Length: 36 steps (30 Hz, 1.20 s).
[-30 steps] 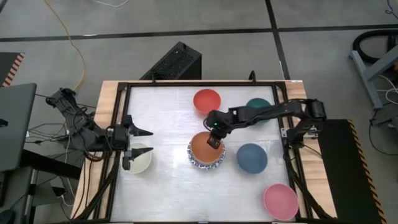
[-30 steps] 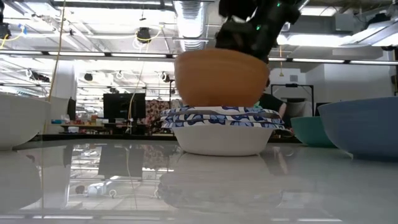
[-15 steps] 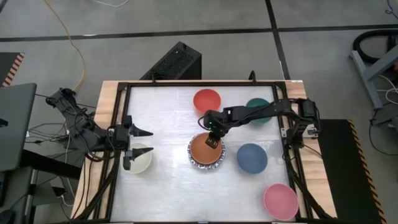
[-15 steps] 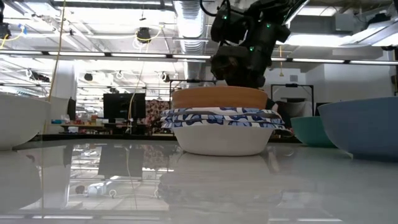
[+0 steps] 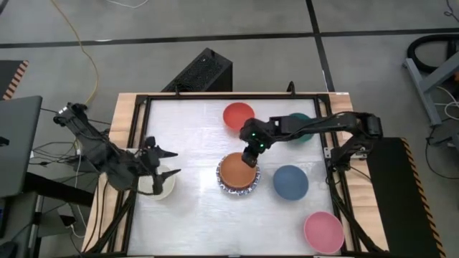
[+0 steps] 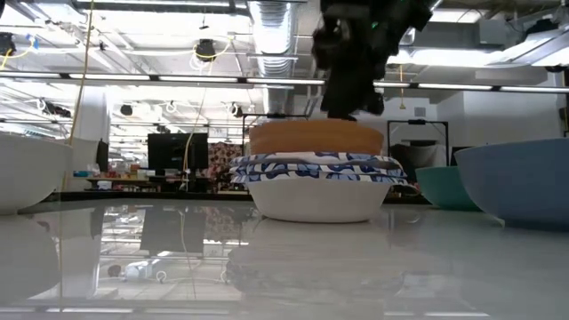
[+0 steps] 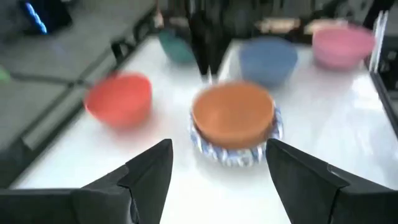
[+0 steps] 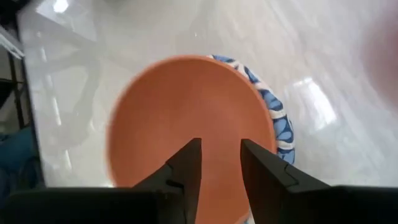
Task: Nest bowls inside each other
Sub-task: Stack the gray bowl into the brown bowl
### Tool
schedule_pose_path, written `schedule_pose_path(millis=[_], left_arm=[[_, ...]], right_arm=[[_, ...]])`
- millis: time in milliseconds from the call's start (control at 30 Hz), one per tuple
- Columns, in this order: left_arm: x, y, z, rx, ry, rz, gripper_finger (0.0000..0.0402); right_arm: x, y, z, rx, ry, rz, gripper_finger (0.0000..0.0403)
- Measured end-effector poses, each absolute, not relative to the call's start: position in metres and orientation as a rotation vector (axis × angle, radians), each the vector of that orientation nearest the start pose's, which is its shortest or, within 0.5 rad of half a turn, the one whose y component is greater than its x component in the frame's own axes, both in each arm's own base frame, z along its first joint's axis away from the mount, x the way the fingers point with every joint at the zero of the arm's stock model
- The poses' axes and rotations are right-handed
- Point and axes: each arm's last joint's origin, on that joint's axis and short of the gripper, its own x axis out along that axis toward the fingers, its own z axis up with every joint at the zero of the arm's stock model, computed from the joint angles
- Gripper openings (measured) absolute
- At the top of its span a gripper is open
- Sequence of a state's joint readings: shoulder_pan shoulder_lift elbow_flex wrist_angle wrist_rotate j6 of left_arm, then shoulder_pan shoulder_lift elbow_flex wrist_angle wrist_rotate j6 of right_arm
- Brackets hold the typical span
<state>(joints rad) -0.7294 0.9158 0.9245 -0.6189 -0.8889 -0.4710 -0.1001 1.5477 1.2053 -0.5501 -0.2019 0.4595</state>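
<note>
Orange bowl nested in blue-rimmed bowl, right gripper above its rim.

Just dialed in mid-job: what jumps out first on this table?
The orange bowl sits nested in the blue-patterned white stack at mid-table, with the right hand open just above its far rim. The left hand hangs open over the cream bowl at the left edge. Loose around the stack lie the red bowl, dark green bowl, slate-blue bowl and pink bowl.
</note>
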Motion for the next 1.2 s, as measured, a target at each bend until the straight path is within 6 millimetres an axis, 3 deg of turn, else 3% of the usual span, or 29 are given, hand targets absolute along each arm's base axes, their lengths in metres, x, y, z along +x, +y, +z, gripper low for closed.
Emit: schedule_pose_path(millis=[300, 567, 967, 1067, 1200], left_arm=[[0.168, -0.129, 0.275, -0.097, 0.787, 0.106, 0.0247], [0.175, -0.145, 0.227, -0.210, 1.202, 0.200, 0.0247], [0.181, -0.154, 0.196, -0.182, 1.290, 0.379, 0.0241], [0.183, -0.156, 0.189, -0.151, 1.314, 0.398, 0.0212], [0.184, -0.157, 0.180, -0.111, 1.353, 0.421, 0.0137]], right_arm=[[0.297, -0.021, 0.300, 0.524, 0.821, -0.147, 0.0132], [0.289, -0.009, 0.311, 0.473, 0.777, -0.170, 0.0133], [0.292, 0.003, 0.305, 0.450, 0.815, -0.146, 0.0133], [0.292, 0.006, 0.306, 0.446, 0.814, -0.138, 0.0133], [0.292, 0.007, 0.305, 0.441, 0.819, -0.137, 0.0133]])
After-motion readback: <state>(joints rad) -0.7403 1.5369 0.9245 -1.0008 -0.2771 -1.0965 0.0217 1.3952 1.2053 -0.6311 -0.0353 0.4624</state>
